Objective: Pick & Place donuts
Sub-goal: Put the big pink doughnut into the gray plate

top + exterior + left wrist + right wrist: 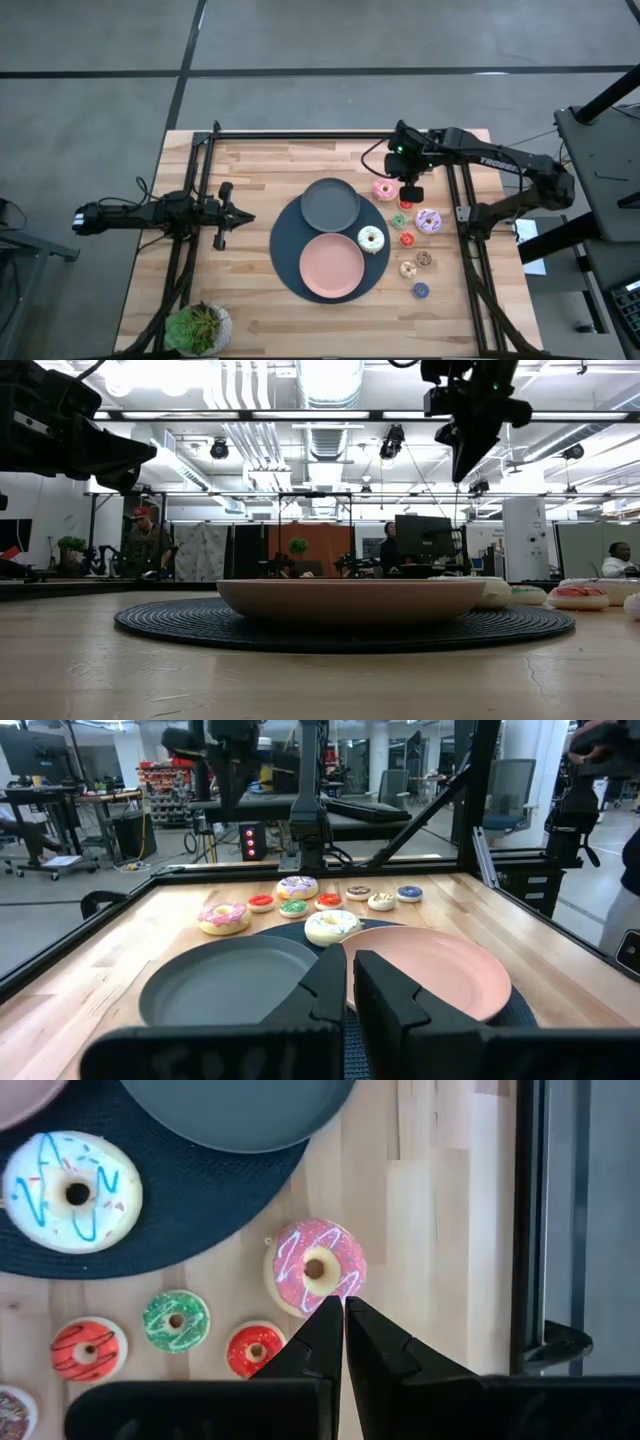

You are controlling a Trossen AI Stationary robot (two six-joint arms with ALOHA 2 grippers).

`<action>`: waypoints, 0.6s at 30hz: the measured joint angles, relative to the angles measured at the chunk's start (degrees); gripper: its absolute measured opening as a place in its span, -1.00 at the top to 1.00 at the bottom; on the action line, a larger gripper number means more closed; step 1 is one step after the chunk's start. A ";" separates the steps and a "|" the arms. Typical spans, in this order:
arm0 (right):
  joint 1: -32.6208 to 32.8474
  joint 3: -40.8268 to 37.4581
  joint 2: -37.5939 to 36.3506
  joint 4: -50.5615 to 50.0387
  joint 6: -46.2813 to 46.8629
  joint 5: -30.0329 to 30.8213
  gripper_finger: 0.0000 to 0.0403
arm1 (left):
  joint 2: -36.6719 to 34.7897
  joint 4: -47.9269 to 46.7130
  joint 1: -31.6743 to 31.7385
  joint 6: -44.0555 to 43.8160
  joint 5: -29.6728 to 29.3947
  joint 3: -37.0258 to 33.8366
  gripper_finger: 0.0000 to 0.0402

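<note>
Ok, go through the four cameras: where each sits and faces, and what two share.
High: overhead, straight down; both arms, right end effector shut above the pink donut.
Low: table height, across the pink plate; arms overhead.
Left wrist: past the shut left end effector, across the plates.
Right wrist: downward.
Shared: the pink donut shows in both wrist views.

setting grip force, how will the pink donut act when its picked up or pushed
The pink donut looks like a small moulded toy ring, so probably stiff and light. It lies flat on the wood, so a push should slide it rather than roll it. Its frosted top seems glossy, perhaps a bit slippery; the shut fingers of the right gripper above would need to open to span the ring.
</note>
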 joint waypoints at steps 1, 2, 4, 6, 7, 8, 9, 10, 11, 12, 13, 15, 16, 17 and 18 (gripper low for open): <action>0.00 -0.83 -0.33 0.46 -0.31 0.02 0.96 | 0.00 0.00 -0.01 0.02 0.01 0.00 1.00; -0.01 -1.65 -0.67 0.96 -0.47 0.01 0.96 | 0.01 -0.02 -0.01 0.01 0.00 0.00 1.00; 0.00 -2.98 -1.24 1.73 -0.40 0.00 0.96 | 0.00 -0.02 -0.01 0.00 0.01 0.02 1.00; 0.00 -4.09 -1.67 1.85 0.05 0.00 0.96 | -0.01 -0.01 0.01 0.01 0.00 0.01 1.00; 0.02 -4.55 -1.78 1.88 0.24 0.00 0.96 | 0.00 -0.01 -0.01 0.00 0.00 0.01 1.00; 0.07 -5.01 -1.92 2.24 0.68 0.00 0.96 | 0.01 0.00 -0.01 0.00 0.01 0.00 1.00; 0.04 -5.48 -2.04 2.50 1.17 0.00 0.96 | 0.00 -0.01 -0.01 0.00 -0.01 0.01 1.00; 0.06 -5.94 -2.12 2.66 1.37 -0.04 0.96 | -0.01 0.00 -0.01 0.01 -0.01 0.00 1.00; 0.09 -6.22 -2.15 2.65 1.58 -0.24 0.96 | 0.00 0.00 0.01 0.01 0.01 0.00 1.00; 0.09 -6.51 -2.15 2.85 1.79 -0.66 0.96 | 0.00 -0.02 0.00 0.02 0.01 0.01 1.00; 0.09 -6.81 -2.15 2.85 2.07 -0.91 0.96 | 0.01 -0.01 -0.01 0.02 -0.01 0.01 1.00; 0.09 -7.22 -2.15 2.90 2.48 -0.98 0.96 | -0.01 0.00 0.01 0.00 -0.01 0.00 1.00; 0.13 -7.46 -2.15 3.01 2.46 -1.03 0.96 | 0.01 -0.01 -0.01 0.01 0.00 0.00 1.00; 0.17 -7.68 -2.15 3.01 2.42 -1.03 0.96 | -0.01 0.00 -0.01 0.00 0.01 0.02 1.00; 0.17 -7.84 -2.13 3.14 2.34 -1.03 0.96 | -0.01 -0.02 0.01 0.02 0.01 0.00 1.00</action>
